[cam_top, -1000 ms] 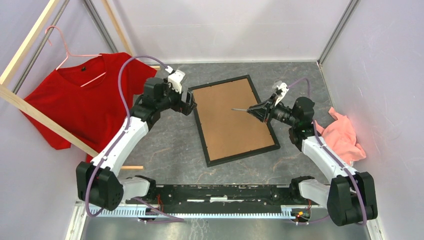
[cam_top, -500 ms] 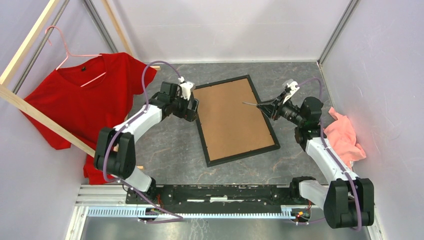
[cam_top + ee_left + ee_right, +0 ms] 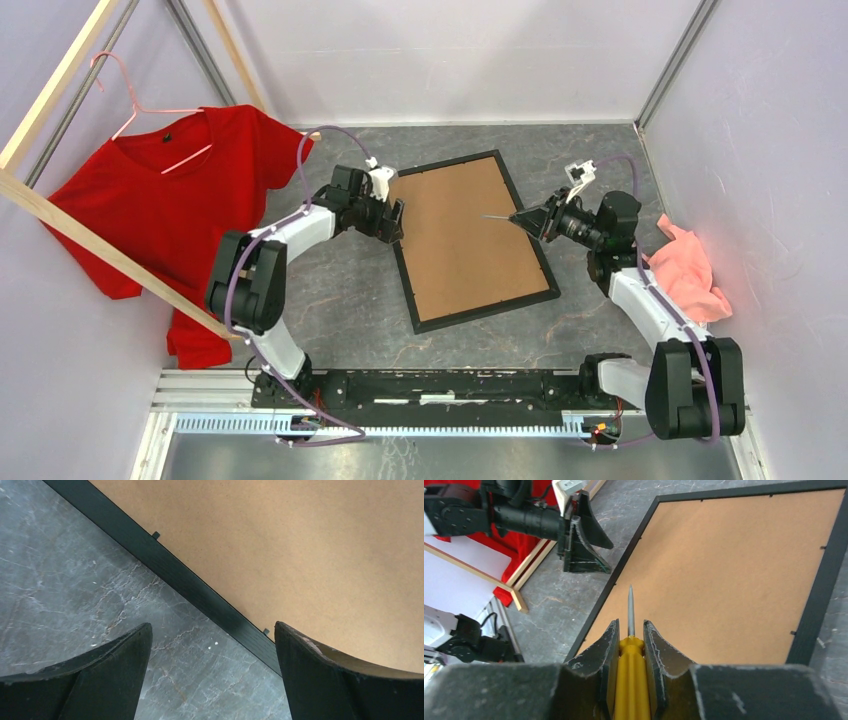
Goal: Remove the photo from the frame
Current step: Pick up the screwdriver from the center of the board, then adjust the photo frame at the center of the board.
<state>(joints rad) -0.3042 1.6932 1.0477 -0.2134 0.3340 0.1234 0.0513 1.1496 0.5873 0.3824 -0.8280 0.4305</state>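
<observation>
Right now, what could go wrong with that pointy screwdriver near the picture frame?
1. The right gripper holds the screwdriver with its sharp tip aimed over the brown backing board; it might gouge the board.
2. The black frame lies loose on the table, and the left gripper is open over its rim, gripping nothing, so prying could slide it.
3. The retaining tabs are tiny; the tip might slip off one.

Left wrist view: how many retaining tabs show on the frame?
2: one tab at upper left, another at lower right, both on the frame's inner edge. More may lie outside this view.
</observation>
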